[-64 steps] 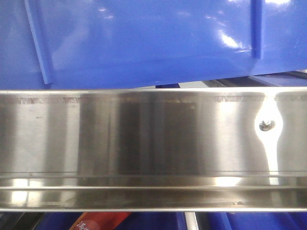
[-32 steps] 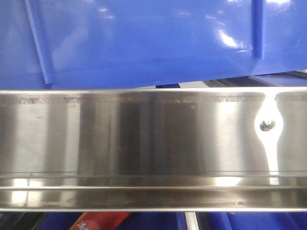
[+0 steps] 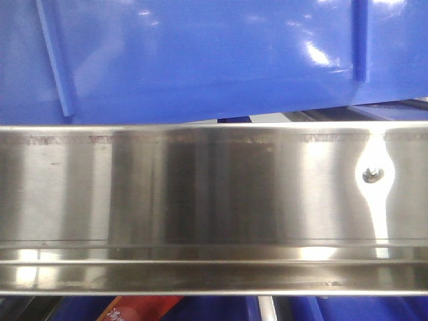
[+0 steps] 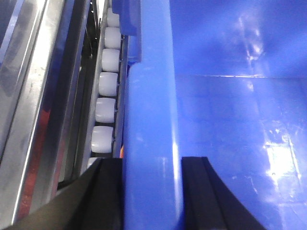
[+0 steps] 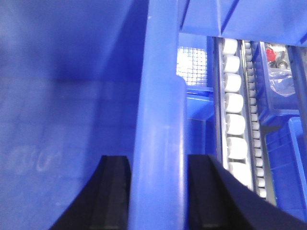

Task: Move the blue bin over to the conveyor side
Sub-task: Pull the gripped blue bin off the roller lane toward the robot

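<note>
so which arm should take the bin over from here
Neither alone, probably: the left claw and right claw each clamp a rim of the bin, so both look equally set for a shared carry.

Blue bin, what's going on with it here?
Both arms hold the blue bin between them. The left gripper is clamped over the rim on one side, next to a row of white rollers, and the right gripper is clamped over the opposite rim. From the front, the bin's wall shows just above a steel rail, its bottom edge slightly tilted.
</note>
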